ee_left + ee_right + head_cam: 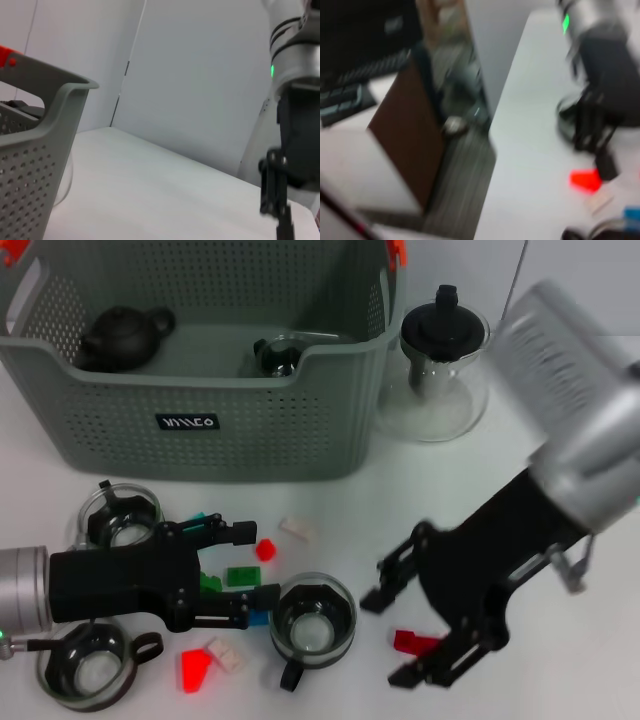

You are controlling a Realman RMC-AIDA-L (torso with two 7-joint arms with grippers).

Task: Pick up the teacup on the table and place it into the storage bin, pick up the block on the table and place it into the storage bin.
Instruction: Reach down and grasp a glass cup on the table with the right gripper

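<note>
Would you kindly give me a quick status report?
Left claw open over green block. Right claw open by red block. Bin holds one cup.

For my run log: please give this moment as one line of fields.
left gripper: open, over small blocks | right gripper: open, above red block | storage bin: holds dark teapot | teacups on table: three

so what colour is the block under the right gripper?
Red. The block lies on the table below the right gripper's open fingers; head view shows it best.
</note>
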